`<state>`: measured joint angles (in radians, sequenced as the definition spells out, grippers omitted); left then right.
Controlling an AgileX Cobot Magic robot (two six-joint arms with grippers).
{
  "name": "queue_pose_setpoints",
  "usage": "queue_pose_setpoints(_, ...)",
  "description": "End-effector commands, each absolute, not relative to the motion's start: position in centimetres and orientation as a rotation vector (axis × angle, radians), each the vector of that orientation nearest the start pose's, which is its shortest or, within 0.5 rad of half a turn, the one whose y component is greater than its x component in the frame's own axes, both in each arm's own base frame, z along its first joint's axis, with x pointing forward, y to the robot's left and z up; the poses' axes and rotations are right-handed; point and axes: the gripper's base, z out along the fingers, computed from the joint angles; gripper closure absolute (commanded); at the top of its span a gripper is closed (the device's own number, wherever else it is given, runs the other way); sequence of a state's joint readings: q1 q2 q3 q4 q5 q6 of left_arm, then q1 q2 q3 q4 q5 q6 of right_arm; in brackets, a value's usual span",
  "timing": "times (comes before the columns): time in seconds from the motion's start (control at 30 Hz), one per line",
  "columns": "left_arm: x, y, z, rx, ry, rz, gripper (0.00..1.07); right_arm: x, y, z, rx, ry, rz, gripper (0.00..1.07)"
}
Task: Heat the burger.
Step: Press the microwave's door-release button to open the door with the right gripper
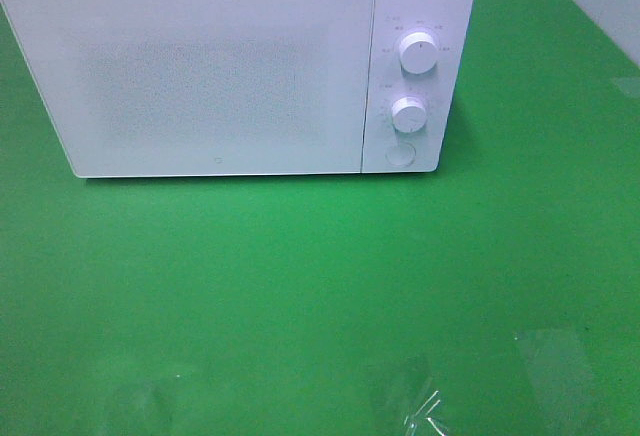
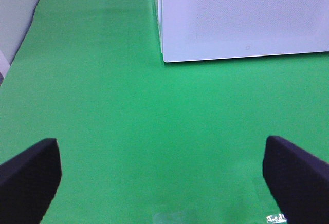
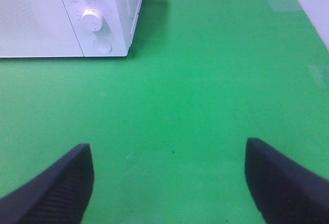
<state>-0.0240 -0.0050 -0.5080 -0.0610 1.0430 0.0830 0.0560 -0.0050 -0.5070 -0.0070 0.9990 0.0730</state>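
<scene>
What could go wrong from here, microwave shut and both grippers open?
1. No burger in any view, and the microwave door is shut: turning a knob could run it empty.
2. The upper knob and lower knob sit close together; the open right gripper could bump the wrong one.

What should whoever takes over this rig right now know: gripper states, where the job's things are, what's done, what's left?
Left gripper: open, empty, hanging over the green table before the microwave.
Right gripper: open, empty, near the microwave's control side.
Microwave: door shut; two knobs and a round button on its right panel.
Burger: in no view; I cannot tell whether it sits behind the shut door.
Done: nothing I can confirm.
Left: probably check inside for the burger first, then set the knobs.
</scene>
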Motion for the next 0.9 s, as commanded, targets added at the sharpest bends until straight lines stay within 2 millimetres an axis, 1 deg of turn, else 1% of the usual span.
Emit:
queue_pose_setpoints(0.03,-0.9,-0.5,28.0,0.106,1.993,-0.037,0.07,-0.8,-0.2,28.3,0.039,1.949,0.071,0.31)
queue_pose_setpoints(0.63,-0.9,-0.5,28.0,0.108,1.993,-0.036,0.07,-0.8,-0.1,28.4,0.040,1.947,0.075,0.31)
queue_pose_setpoints(0.7,-0.9,-0.5,28.0,0.108,1.993,-0.036,0.07,-0.8,-0.1,28.5,0.040,1.943,0.076,0.31)
queue_pose_setpoints(0.77,-0.9,-0.5,28.0,0.108,1.993,-0.036,0.07,-0.5,-0.1,29.5,0.041,1.943,0.076,0.31)
queue_pose_setpoints(0.8,-0.9,-0.5,28.0,0.108,1.993,-0.036,0.07,-0.5,-0.1,29.5,0.041,1.943,0.076,0.31)
queue_pose_setpoints(0.83,-0.9,-0.5,28.0,0.108,1.993,-0.036,0.07,-0.1,-0.1,30.0,0.044,1.941,0.080,0.31)
queue_pose_setpoints(0.9,-0.9,-0.5,28.0,0.108,1.993,-0.036,0.07,0.1,-0.1,30.2,0.042,1.939,0.080,0.31)
